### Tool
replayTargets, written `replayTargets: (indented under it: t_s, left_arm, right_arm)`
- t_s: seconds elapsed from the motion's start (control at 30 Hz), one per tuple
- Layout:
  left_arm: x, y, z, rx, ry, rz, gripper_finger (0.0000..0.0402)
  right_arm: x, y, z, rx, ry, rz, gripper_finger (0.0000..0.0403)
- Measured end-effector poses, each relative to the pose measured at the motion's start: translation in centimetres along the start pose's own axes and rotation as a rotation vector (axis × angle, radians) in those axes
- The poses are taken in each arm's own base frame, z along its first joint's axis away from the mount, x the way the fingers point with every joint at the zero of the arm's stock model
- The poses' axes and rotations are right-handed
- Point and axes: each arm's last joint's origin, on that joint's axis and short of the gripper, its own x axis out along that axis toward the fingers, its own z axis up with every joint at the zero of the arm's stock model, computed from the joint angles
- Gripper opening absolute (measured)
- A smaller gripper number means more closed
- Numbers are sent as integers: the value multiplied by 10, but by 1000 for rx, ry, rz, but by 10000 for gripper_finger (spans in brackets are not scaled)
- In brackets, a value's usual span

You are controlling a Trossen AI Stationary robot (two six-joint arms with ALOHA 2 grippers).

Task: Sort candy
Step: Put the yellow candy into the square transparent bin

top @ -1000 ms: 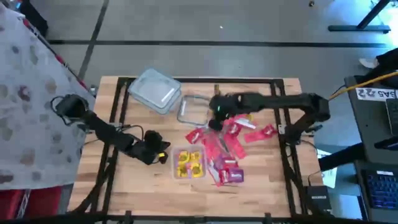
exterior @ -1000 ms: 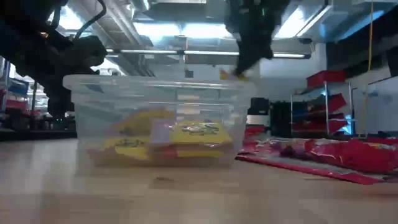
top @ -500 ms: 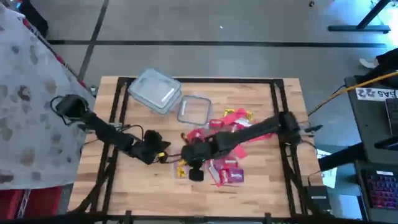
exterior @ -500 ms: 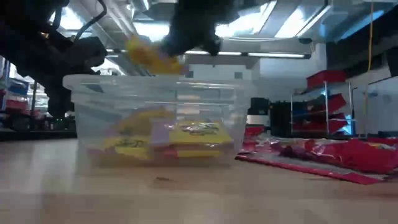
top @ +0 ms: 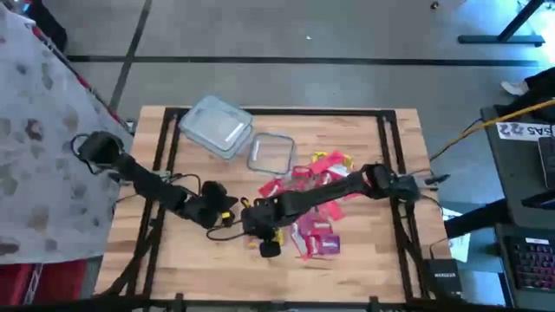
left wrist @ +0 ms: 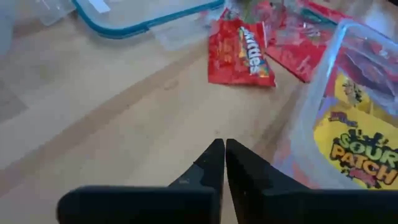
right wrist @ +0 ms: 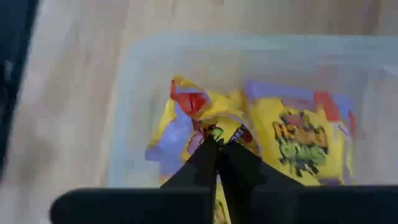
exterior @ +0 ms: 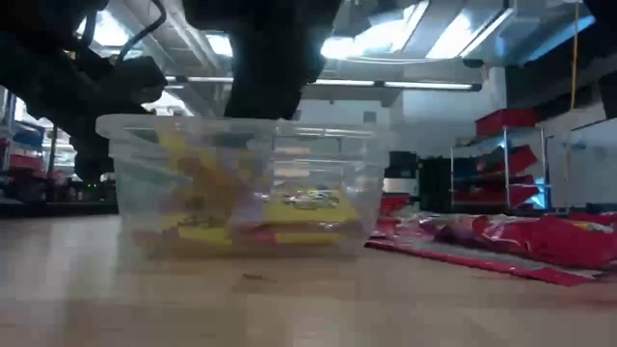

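Now, line by line:
Right fingers (right wrist: pixel 214 144): pressed together on a yellow sour-candy packet (right wrist: pixel 205 121), the tips just above the clear plastic tub (right wrist: pixel 134 68); a second ago this arm was back over the red pile with the packet, and it has since swung across to the tub.
Yellow packets already sorted (right wrist: pixel 298 146): lying flat on the tub floor below the fingertips; the low view shows them through the tub wall (exterior: pixel 308 207).
Left fingers (left wrist: pixel 219 163): pressed together on nothing, hovering over bare wooden worktop (left wrist: pixel 112 112), the tub wall just to one side; this arm has not moved.
Red rectangular candy packets (top: pixel 316 186): scattered on the worktop beyond the tub, one lying ahead of the left fingers (left wrist: pixel 239 56).
Lid and second clear tub (top: pixel 217 126): well apart, untouched.
Meaning: the yellow packet has reached its tub; in my judgement only the release remains, then back to the pile.
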Motion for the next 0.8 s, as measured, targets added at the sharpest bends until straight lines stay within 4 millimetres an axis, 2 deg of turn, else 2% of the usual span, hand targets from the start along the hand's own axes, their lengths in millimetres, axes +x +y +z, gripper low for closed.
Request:
replayTargets:
  t_s: [0.1,0.33,0.43,0.53,0.63,0.8]
  left_arm:
    - [0,0,0,1,0,0,0]
    - [0,0,0,-7,-1,-2,0]
    - [0,0,0,-6,-1,-1,0]
    - [0,0,0,-5,0,-1,0]
    - [0,0,0,-4,0,0,0]
    - [0,0,0,-1,1,1,0]
  right_arm:
    - [1,2,0,-44,-4,-1,35]
    - [7,12,-1,-108,-5,-17,139]
    - [-1,12,2,-80,-26,-17,161]
    - [-12,12,9,-74,-73,-25,156]
    - [-14,8,12,-54,-98,-60,126]
    - [18,7,7,-44,-71,-32,48]
